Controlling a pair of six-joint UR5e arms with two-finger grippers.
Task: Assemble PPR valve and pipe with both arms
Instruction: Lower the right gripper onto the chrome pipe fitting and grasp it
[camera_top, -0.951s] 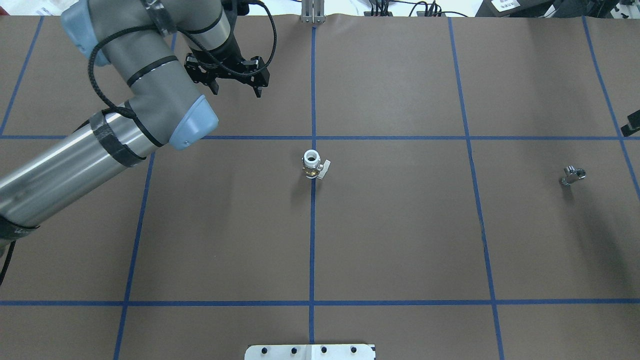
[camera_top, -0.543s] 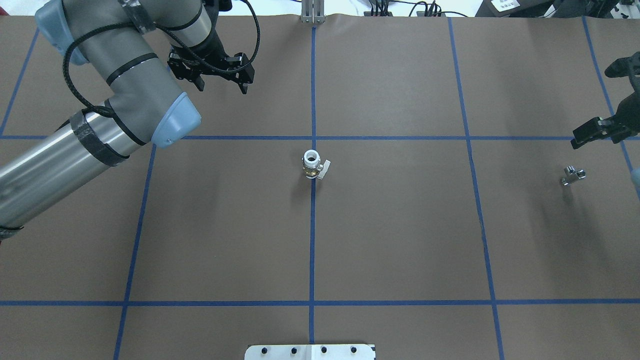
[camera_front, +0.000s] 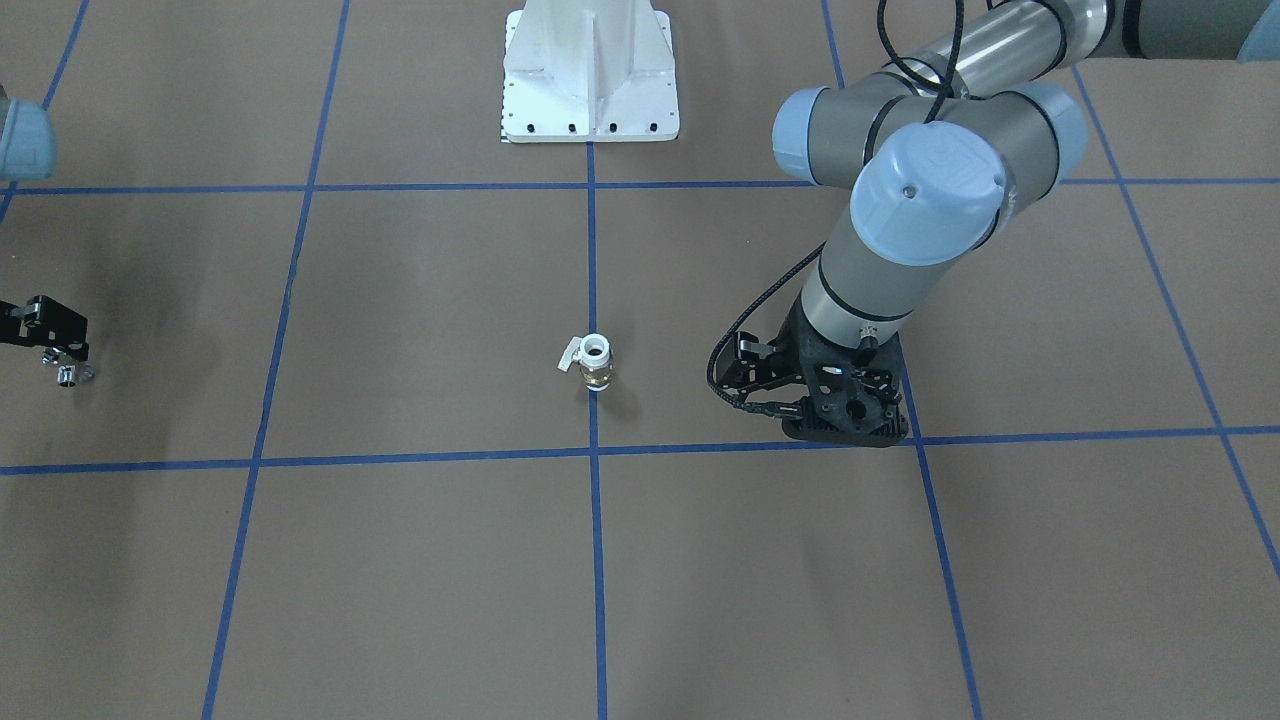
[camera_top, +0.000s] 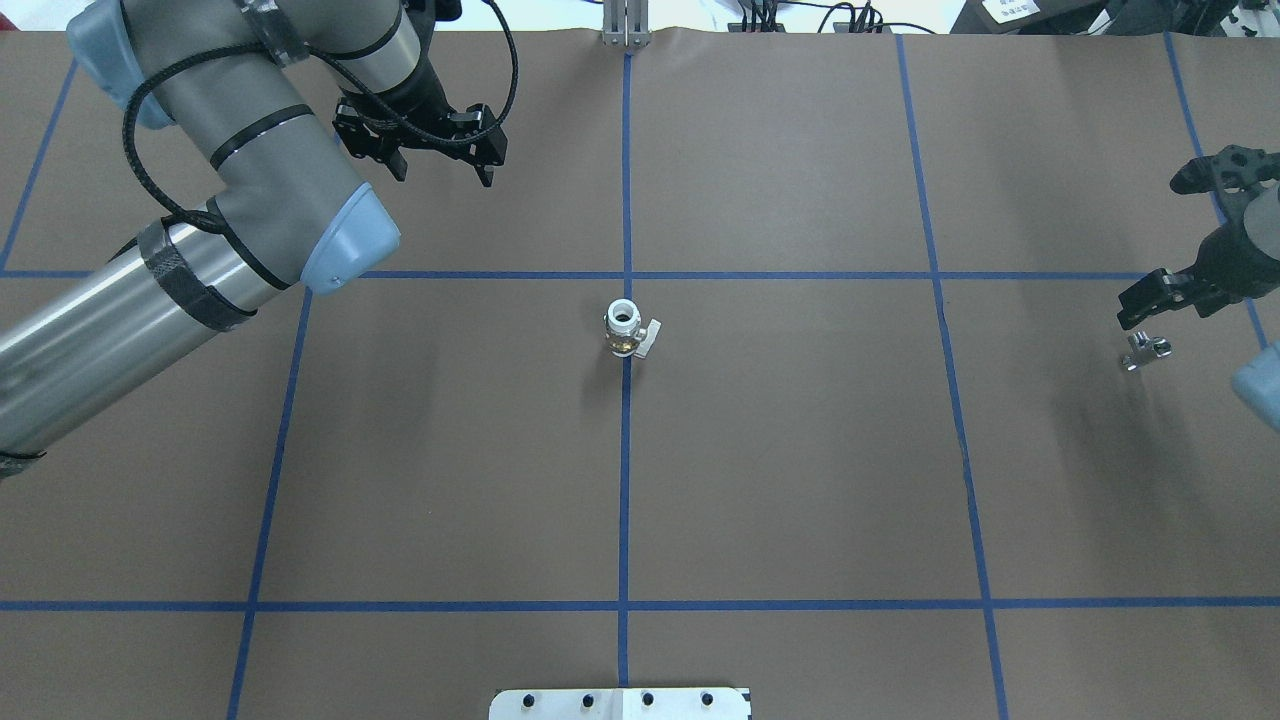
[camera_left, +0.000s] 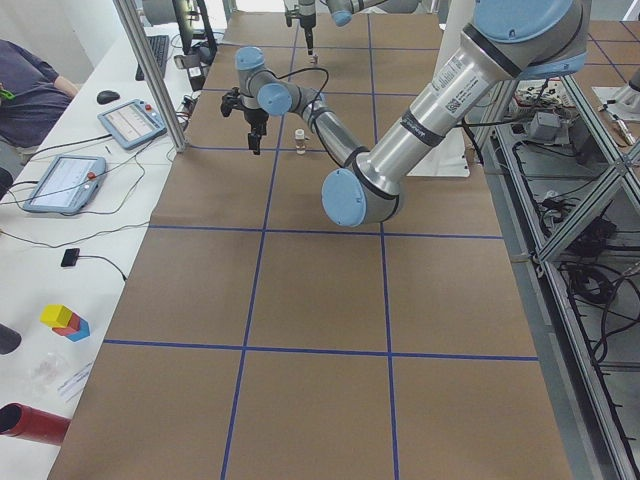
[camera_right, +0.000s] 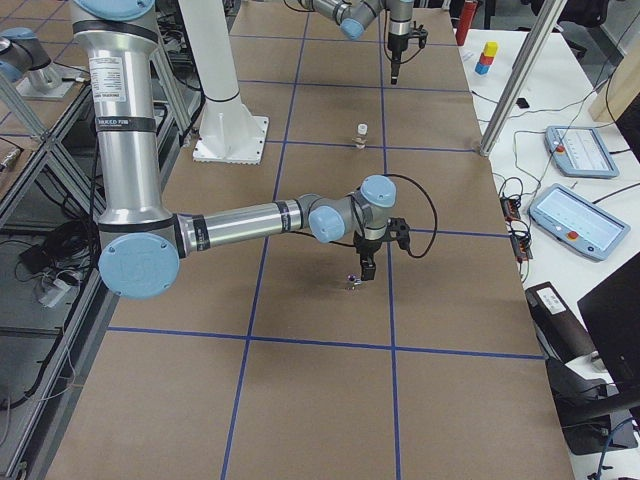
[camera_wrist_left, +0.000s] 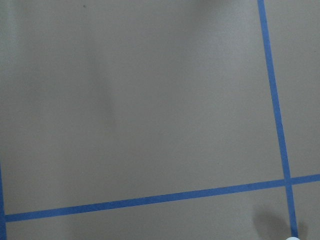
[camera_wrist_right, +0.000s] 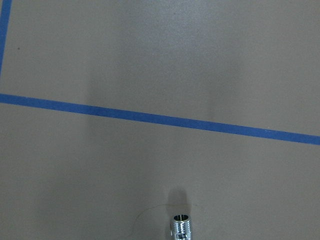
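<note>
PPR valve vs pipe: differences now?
PPR valve is white and brass; pipe is all silver. PPR valve stands on the centre tape line; pipe sits at the robot's far right. The right end effector hovers by the pipe, none by the PPR valve. Both rest ungrasped.

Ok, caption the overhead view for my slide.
Left tool open, away from the PPR valve; right tool open, close to the pipe.

We find the right claw (camera_top: 1165, 240) has advanced inward from the right edge of the tabletop (camera_top: 800, 450). One finger now sits just beside the pipe (camera_top: 1145, 350), apparently above it without contact. The left claw (camera_top: 441, 165) has shifted slightly toward the robot's left.
</note>
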